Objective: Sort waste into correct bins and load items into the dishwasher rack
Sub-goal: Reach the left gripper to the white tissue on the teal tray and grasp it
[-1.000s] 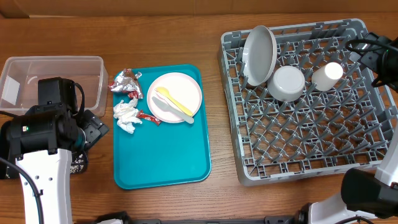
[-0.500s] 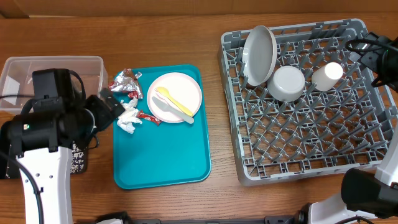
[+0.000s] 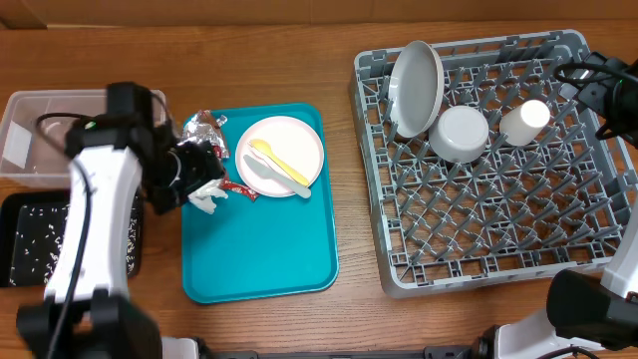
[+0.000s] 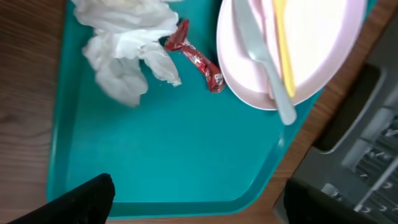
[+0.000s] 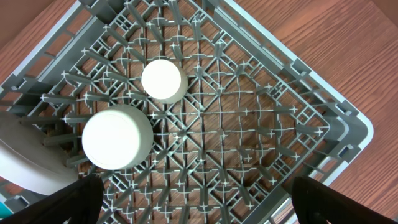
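On the teal tray lie a silver-and-red foil wrapper, a white napkin, a red packet and a white plate with a yellow spoon and white cutlery. My left gripper is open and empty over the tray's left side. In the left wrist view its fingers hang above bare tray, with the napkin, red packet and plate beyond. My right gripper is open and empty above the rack.
The grey rack at the right holds an upright plate, an upturned bowl and a cup. The clear tub stands at the far left. The black tray with loose rice sits below it.
My left arm has swung from over the black tray up and right to the teal tray's left side. The black tray with rice now shows. The right arm has not moved.
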You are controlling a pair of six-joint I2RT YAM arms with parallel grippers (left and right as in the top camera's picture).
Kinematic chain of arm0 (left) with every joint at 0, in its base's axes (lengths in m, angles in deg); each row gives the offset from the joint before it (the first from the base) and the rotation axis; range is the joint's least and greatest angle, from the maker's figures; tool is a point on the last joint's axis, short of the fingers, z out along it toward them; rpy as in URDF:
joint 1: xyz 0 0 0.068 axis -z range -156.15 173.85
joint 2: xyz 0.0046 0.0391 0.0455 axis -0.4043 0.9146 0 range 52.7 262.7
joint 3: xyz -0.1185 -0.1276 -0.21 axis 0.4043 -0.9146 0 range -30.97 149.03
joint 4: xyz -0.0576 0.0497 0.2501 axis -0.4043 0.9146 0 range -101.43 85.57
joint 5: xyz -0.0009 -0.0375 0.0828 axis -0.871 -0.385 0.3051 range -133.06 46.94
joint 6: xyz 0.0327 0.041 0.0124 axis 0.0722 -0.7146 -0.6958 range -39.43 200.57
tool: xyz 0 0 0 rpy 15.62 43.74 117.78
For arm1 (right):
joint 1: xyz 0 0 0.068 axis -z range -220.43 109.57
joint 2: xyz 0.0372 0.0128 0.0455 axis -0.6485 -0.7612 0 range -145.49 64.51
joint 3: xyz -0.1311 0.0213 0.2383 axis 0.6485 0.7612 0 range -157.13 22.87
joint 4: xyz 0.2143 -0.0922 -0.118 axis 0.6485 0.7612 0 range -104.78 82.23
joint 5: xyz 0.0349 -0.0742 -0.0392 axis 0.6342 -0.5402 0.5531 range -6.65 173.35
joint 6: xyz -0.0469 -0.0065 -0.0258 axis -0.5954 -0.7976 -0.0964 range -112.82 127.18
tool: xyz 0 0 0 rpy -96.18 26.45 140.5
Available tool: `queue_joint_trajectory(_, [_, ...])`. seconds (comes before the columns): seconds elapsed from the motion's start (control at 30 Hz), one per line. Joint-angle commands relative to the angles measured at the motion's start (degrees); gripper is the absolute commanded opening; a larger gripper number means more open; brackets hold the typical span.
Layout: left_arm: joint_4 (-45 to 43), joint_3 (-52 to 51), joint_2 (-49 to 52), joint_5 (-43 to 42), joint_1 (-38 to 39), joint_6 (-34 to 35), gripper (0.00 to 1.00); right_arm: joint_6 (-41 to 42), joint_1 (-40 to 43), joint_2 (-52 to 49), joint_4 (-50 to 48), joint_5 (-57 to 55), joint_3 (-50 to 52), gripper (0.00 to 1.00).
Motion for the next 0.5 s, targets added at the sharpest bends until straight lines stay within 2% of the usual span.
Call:
queue_joint_trajectory(0.0, [-0.6, -0.1, 5.9, 0.3, 2.9, -0.1, 0.86, 0.2, 0.1, 0.2, -0.3, 0.1, 0.0, 1.00])
queue_joint_trajectory(0.23, [-4.1, -0.1, 13.7, 12.2, 6.9, 12.5, 0.79, 0.2, 0.1, 0.2, -0.3, 0.1, 0.0, 1.00])
queue_joint_trajectory(0.4, [-5.4, -0.1, 17.8, 13.1, 6.8, 20.1, 0.79, 0.2, 0.1, 0.2, -0.3, 0.1, 0.0, 1.00])
queue_joint_trajectory(0.47, [-6.5, -0.1, 19.4, 13.3, 6.8, 21.0, 0.79, 0.2, 0.1, 0.2, -0.3, 0.1, 0.0, 1.00])
